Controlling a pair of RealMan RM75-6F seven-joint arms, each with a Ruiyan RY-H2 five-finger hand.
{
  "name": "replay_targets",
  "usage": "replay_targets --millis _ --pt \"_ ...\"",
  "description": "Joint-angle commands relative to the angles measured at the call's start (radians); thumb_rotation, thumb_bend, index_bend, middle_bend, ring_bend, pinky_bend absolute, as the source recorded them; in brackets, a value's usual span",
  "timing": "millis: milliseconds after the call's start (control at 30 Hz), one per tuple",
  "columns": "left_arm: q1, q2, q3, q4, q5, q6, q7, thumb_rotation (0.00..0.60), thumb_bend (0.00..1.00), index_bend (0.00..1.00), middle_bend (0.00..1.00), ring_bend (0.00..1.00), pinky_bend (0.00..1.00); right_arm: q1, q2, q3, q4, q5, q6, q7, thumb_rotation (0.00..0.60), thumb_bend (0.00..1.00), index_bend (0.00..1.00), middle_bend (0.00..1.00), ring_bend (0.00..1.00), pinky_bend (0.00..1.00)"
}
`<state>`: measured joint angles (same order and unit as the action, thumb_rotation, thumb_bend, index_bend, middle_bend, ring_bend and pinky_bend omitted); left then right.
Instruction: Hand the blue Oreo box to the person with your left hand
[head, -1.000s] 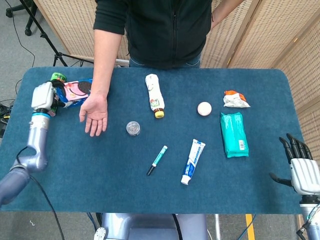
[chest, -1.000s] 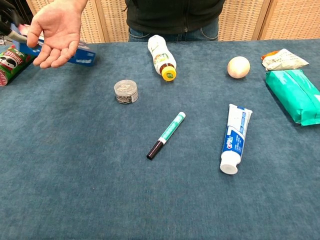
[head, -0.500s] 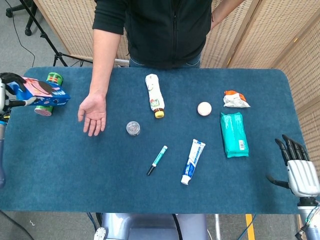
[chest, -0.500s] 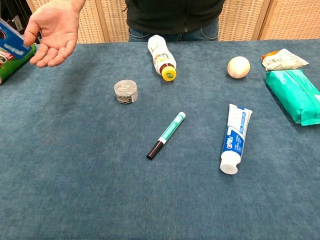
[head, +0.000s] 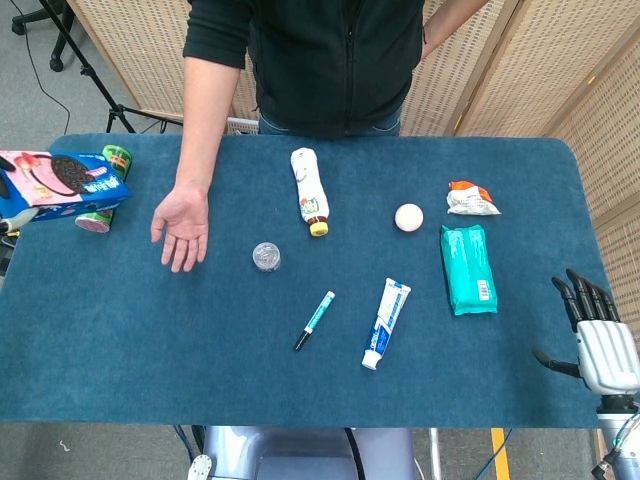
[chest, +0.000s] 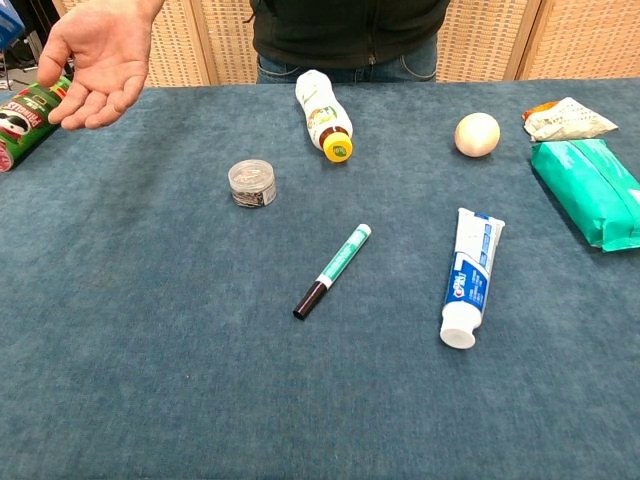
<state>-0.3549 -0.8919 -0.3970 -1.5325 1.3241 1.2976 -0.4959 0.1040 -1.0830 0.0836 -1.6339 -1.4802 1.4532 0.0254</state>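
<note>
The blue Oreo box (head: 62, 181) hangs in the air over the table's left edge, its pink and cookie face turned up. My left hand (head: 5, 212) grips its left end; only a sliver of the hand shows at the frame edge. In the chest view only a blue corner of the box (chest: 8, 20) shows at the top left. The person's open hand (head: 181, 225) waits palm up to the right of the box, a short gap away. At the right front, off the table edge, my right hand (head: 598, 337) stays open and holds nothing.
A green can (head: 110, 168) lies under the box at the left edge. On the blue table (head: 150, 340) lie a white bottle (head: 309, 190), small round jar (head: 265, 257), marker (head: 314, 320), toothpaste tube (head: 386, 323), white ball (head: 408, 217), green wipes pack (head: 467, 268) and a crumpled wrapper (head: 470, 199).
My left hand has carried the Oreo box left and further up, turning its face upward. The person's hand has drifted slightly left. The right hand barely moved.
</note>
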Motion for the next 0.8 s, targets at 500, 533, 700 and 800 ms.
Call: replay_targets --millis 500,533,700,800 --pt "0.119 0.255 0.036 -0.175 0.278 0.232 -0.421 0.6 0.44 0.74 0.62 0.41 0.5 -0.003 0.001 0.001 -0.006 -0.001 0.008 -0.006 0.6 0.0 0.0 0.0 0.0 0.07" --pt "0.103 0.239 0.037 -0.177 0.294 0.233 -0.412 0.6 0.44 0.74 0.62 0.41 0.5 -0.003 0.001 0.001 -0.006 -0.001 0.008 -0.007 0.6 0.0 0.0 0.0 0.0 0.07" --pt "-0.008 0.133 0.053 -0.213 0.363 0.168 -0.317 0.6 0.43 0.74 0.62 0.41 0.5 -0.001 0.0 0.003 -0.001 0.007 0.003 -0.008 0.6 0.0 0.0 0.0 0.0 0.07" --pt "-0.08 0.052 0.06 -0.228 0.362 0.102 -0.242 0.6 0.43 0.74 0.62 0.41 0.5 0.001 -0.002 0.004 0.004 0.012 -0.003 -0.009 0.6 0.0 0.0 0.0 0.0 0.07"
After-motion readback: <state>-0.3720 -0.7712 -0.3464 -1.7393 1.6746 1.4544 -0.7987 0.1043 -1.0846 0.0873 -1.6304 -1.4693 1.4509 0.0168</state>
